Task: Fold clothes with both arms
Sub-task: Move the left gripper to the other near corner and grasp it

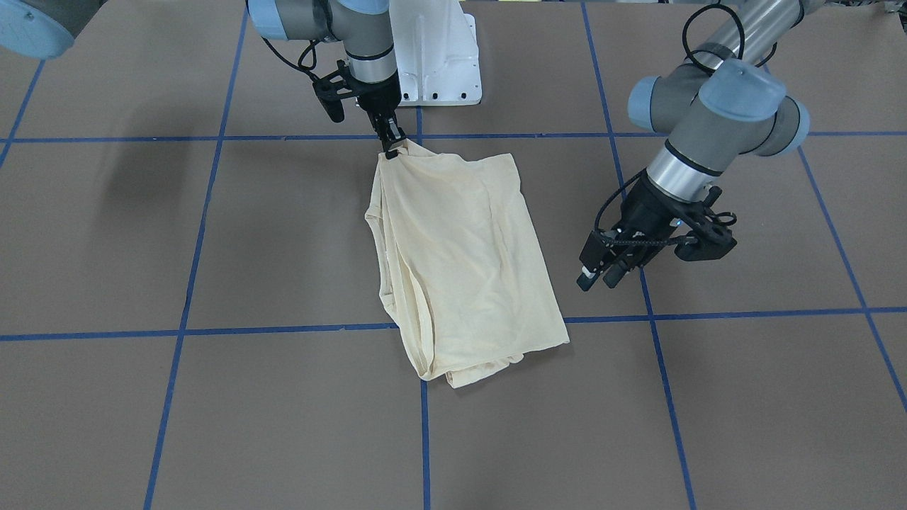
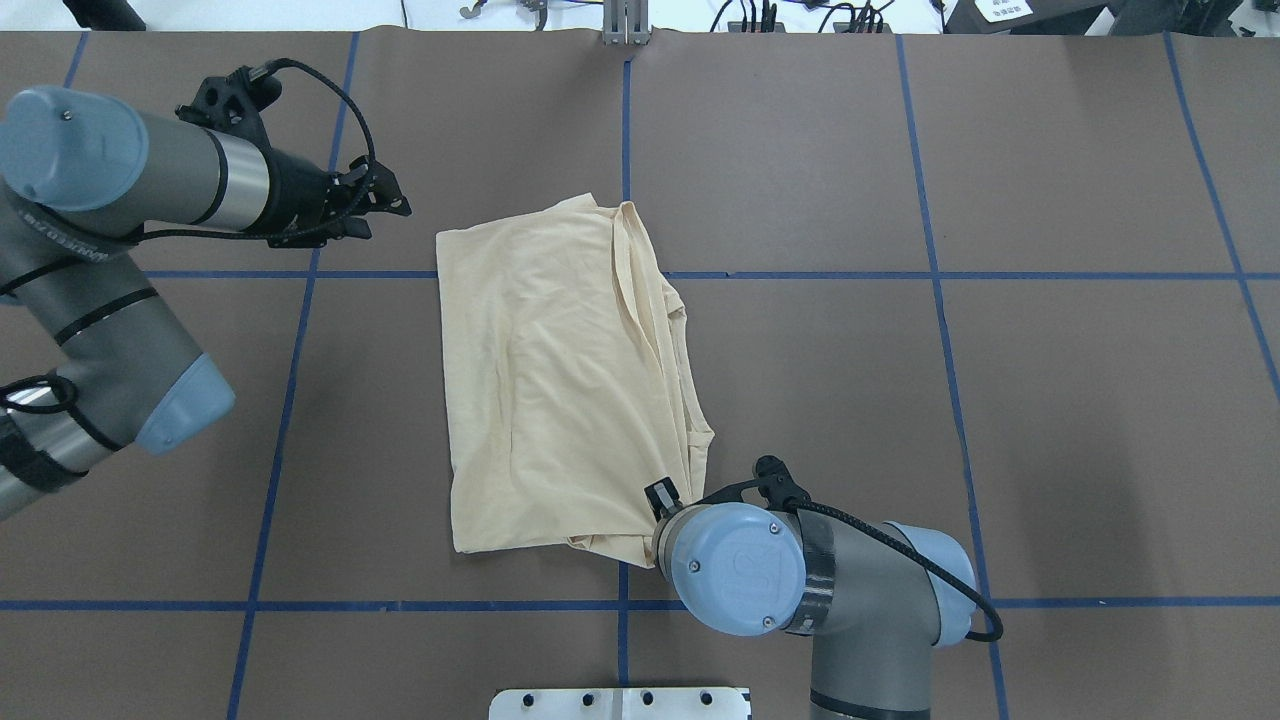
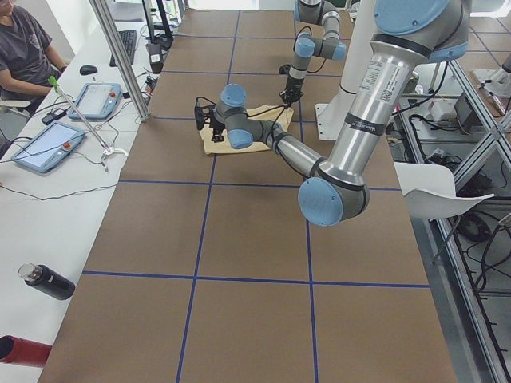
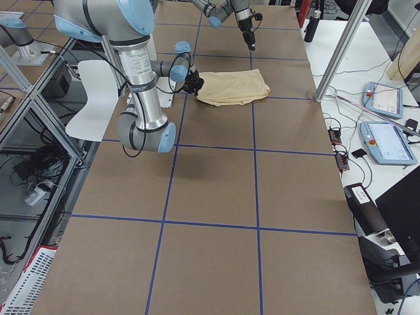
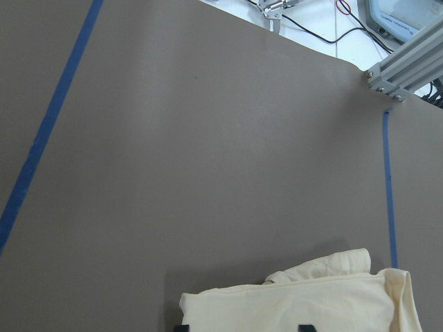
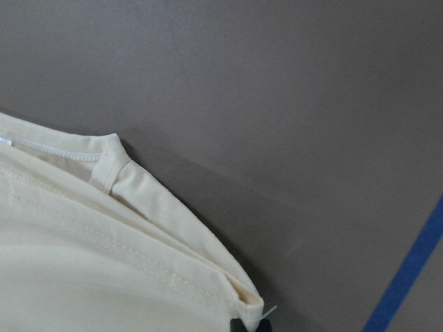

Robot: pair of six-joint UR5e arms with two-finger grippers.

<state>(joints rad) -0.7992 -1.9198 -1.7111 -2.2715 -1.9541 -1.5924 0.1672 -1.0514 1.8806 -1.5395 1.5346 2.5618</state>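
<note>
The T-shirt (image 2: 560, 390) is thin, pale cream-yellow knit, folded into a rough oblong with soft creases and layered edges bunched along one long side; a stitched hem shows in the right wrist view; it lies near the middle of the desk (image 2: 1000, 400), across one of the blue tape lines (image 2: 940, 275) that mark the matte brown top into squares; its long axis runs from the robot's side towards the far edge, slightly slanted.

The right end effector (image 1: 390, 145) is closed on the shirt's corner nearest the robot, and the cloth is drawn to a small peak there; the rest lies flat. The left end effector (image 1: 596, 278) hangs over bare desk just beside the shirt's far end, fingers parted and holding nothing; in the left wrist view its two dark tips sit apart at the bottom edge, the shirt's end between them.

The white pedestal base (image 1: 439, 57) stands just behind the pinched corner; at the desk's long side are a seated person (image 3: 24, 48), two tablets, a dark bottle (image 3: 48, 282) and aluminium posts, all well apart from the cloth; nothing stands between the arms and the shirt.
</note>
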